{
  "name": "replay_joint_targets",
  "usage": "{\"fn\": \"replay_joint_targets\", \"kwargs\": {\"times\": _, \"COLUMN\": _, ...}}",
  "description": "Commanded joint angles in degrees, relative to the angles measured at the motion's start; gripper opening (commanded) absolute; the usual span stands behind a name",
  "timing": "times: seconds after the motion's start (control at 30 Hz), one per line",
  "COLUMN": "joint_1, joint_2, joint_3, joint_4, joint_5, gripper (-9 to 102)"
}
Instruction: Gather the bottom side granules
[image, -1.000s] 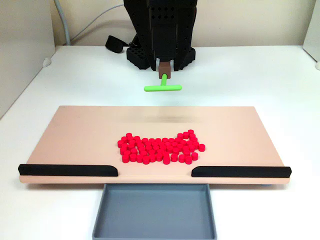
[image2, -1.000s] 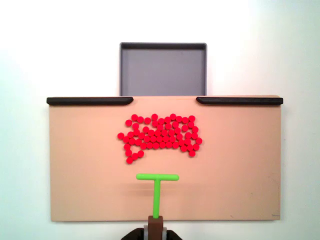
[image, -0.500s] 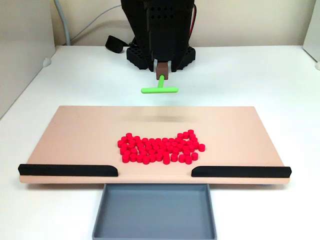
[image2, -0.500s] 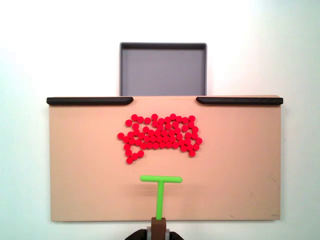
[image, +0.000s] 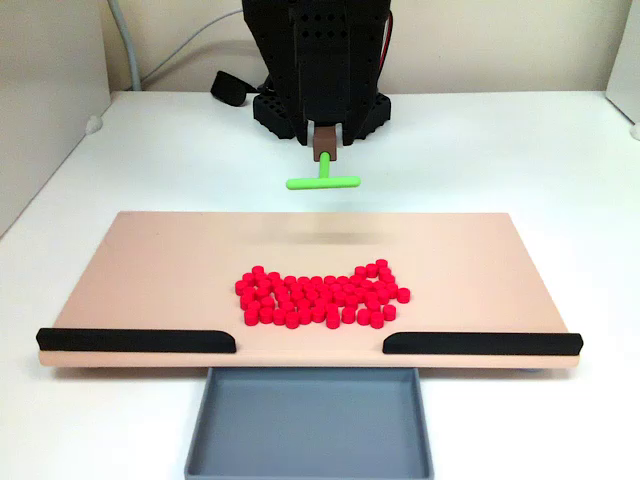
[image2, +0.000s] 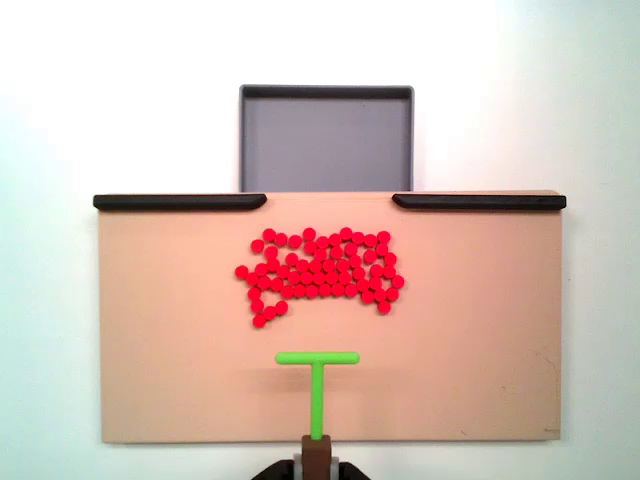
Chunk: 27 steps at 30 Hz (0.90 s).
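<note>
The granules (image: 320, 297) are a flat cluster of small red pellets on the tan board (image: 150, 270), closer to its railed edge; in the fixed view from above the granules (image2: 320, 275) sit in the board's upper middle. The green T-shaped pusher (image: 323, 182) hangs above the board's far edge, casting a faint shadow on it. From above, the pusher's crossbar (image2: 317, 358) lies a short gap below the cluster, not touching it. My gripper (image: 323, 135) (image2: 317, 465) is shut on the pusher's brown handle block.
Two black rails (image: 135, 340) (image: 482, 343) line the board's edge, with a gap between them. A grey tray (image: 310, 425) (image2: 325, 140) sits just past that gap. The black arm base (image: 320, 100) and a cable stand behind the board on the white table.
The pusher has edged slightly away from the granules and wobbled a little sideways. The granules have not moved.
</note>
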Motion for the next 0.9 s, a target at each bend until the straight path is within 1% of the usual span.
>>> {"fn": "replay_joint_targets", "kwargs": {"times": 0.0, "joint_1": 0.7, "joint_2": 1.14, "joint_3": 0.0, "joint_4": 0.26, "joint_5": -1.05, "gripper": 0}}
{"fn": "replay_joint_targets", "kwargs": {"times": 0.87, "joint_1": 0.18, "joint_2": 1.58, "joint_3": 0.0, "joint_4": 0.26, "joint_5": 0.26, "gripper": 0}}
